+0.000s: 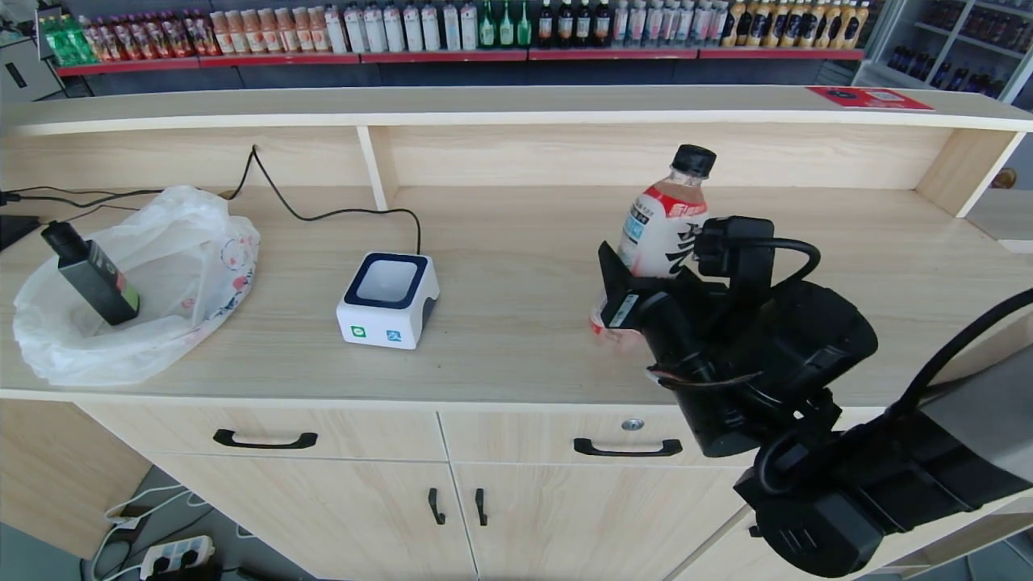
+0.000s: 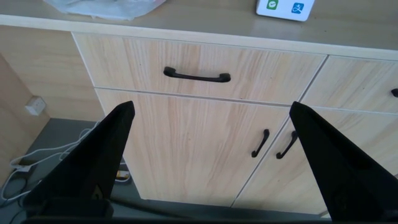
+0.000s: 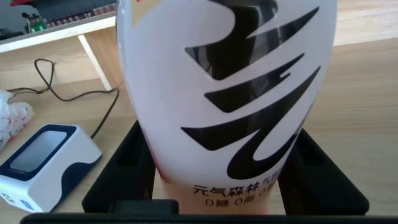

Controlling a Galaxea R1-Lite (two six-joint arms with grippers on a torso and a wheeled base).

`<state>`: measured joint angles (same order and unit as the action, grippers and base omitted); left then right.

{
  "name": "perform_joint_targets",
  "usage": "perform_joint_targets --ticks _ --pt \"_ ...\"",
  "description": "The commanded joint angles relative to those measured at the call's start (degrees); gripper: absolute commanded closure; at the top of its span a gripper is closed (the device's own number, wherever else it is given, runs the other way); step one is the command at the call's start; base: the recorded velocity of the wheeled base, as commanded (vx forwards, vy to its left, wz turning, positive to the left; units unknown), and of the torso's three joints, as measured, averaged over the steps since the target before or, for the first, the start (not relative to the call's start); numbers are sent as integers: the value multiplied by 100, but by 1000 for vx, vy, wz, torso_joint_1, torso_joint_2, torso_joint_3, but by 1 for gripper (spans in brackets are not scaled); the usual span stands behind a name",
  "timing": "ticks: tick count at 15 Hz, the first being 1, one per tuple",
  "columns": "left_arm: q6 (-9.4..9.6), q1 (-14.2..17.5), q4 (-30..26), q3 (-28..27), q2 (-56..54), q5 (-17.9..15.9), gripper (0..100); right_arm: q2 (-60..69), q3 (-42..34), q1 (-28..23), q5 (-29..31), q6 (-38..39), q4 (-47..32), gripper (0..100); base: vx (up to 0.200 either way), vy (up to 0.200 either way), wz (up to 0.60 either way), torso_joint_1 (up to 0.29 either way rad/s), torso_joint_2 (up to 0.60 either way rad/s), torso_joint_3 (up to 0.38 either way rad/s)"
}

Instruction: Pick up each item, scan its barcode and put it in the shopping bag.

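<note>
A drink bottle (image 1: 666, 222) with a black cap and a white and red label is held above the right half of the wooden counter (image 1: 516, 355). My right gripper (image 1: 637, 278) is shut on the bottle's lower body. In the right wrist view the bottle (image 3: 230, 93) sits between the black fingers (image 3: 124, 174) of that gripper (image 3: 224, 180). The white and blue barcode scanner (image 1: 389, 298) (image 3: 43, 162) rests mid-counter. At the far left lies the white plastic shopping bag (image 1: 186, 266), holding a dark boxy bottle (image 1: 93, 274). My left gripper (image 2: 211, 112) hangs open and empty below the counter, in front of the cabinet.
A black cable (image 1: 323, 214) runs from the scanner to the back panel. A raised shelf (image 1: 516, 105) spans the counter's rear, with a divider (image 1: 375, 165) behind the scanner. Drawers with black handles (image 2: 196, 76) and cabinet doors (image 2: 186, 155) face the left gripper.
</note>
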<state>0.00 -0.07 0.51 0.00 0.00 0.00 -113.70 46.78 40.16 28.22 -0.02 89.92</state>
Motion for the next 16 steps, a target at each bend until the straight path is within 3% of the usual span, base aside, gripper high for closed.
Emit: perform_joint_targets --ticks 1,10,16 --pt "0 -1 2 0 9 0 0 630 -380 177 -1 2 8 100 0 0 0 0 0 0" --pt "-26 7 2 0 9 0 0 1737 -1478 959 -1 275 8 100 0 0 0 0 0 0" --pt "0 -1 -7 0 9 0 0 2722 -2173 1012 -27 644 8 100 0 0 0 0 0 0"
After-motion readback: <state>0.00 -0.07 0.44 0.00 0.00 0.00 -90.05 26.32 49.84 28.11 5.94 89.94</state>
